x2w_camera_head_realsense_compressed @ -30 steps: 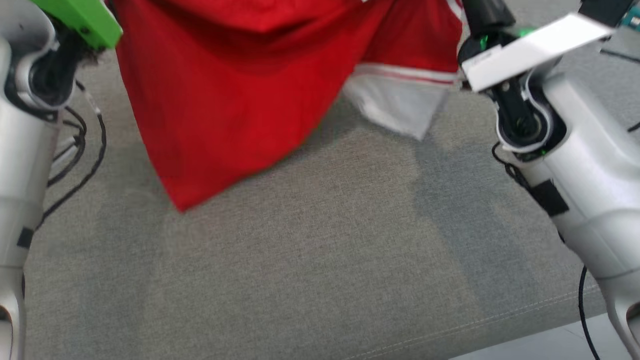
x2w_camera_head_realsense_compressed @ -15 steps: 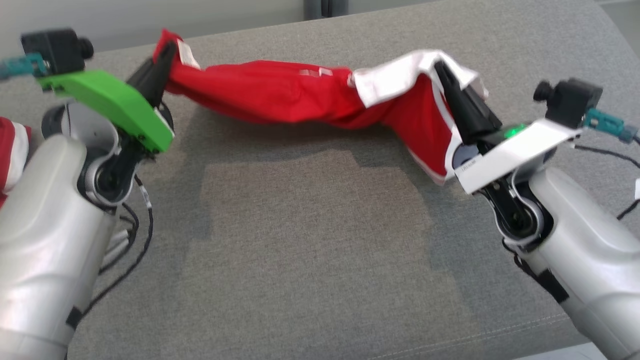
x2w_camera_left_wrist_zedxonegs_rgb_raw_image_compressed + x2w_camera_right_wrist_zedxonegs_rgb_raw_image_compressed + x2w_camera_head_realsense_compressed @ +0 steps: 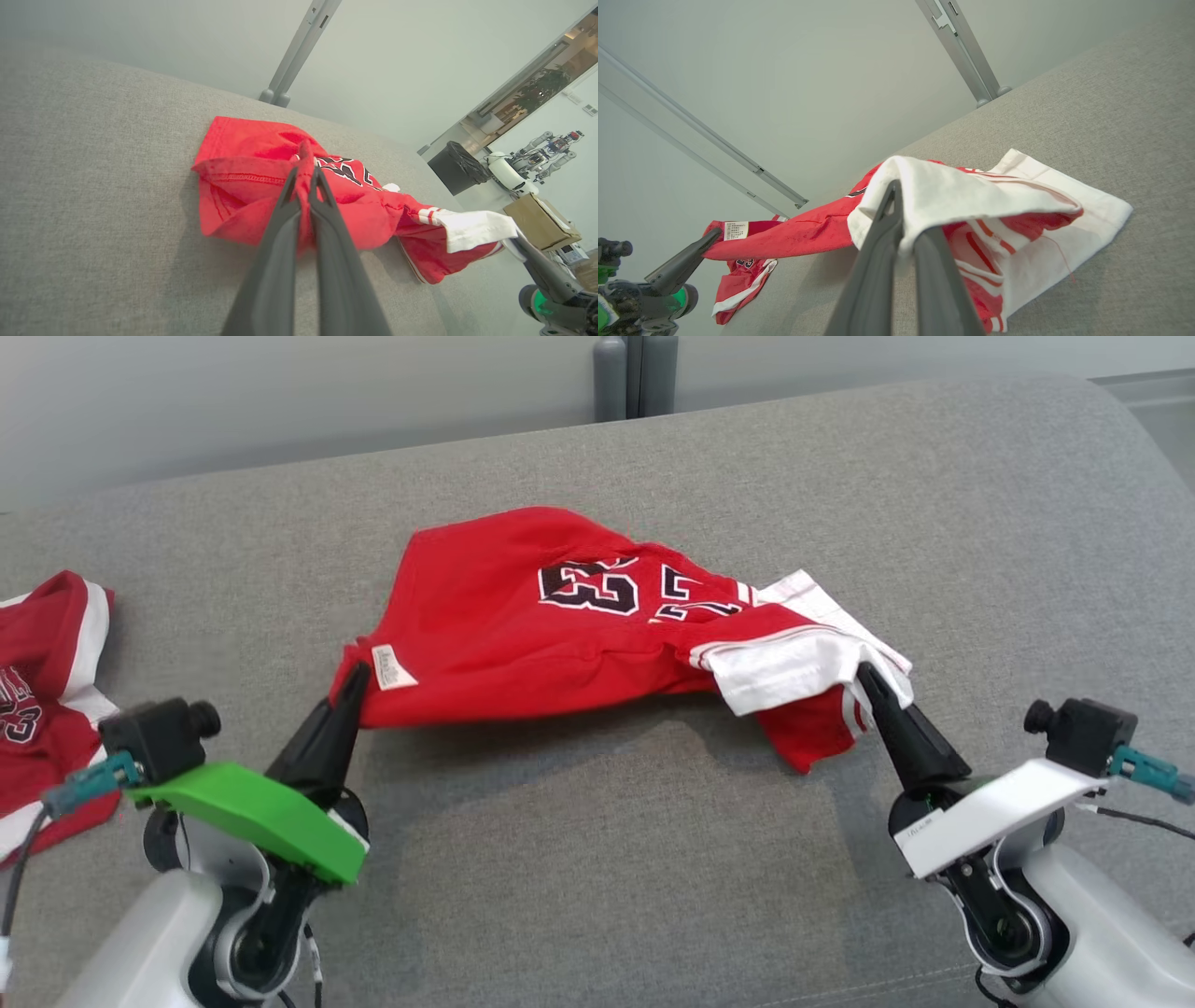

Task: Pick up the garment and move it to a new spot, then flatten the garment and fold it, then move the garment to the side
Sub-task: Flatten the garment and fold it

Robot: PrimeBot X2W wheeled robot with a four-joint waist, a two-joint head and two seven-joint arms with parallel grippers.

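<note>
Two grippers pinch opposite ends of a red fabric jersey (image 3: 560, 625) with black-and-white numerals and white trim. The left gripper (image 3: 353, 679), under a green mount, has its long dark fingers pressed together on the red hem corner, beside a small white label. The right gripper (image 3: 868, 677), under a white mount, is clamped on the white-edged end of the cloth. Between them the jersey's near edge is raised off the grey woven upholstered cushion (image 3: 597, 859) and casts a shadow, while its far part lies on the cushion near the middle. A second red-and-white jersey (image 3: 42, 709) lies well apart at the cushion's left edge. A grey metal post (image 3: 635, 373) stands behind the cushion.
</note>
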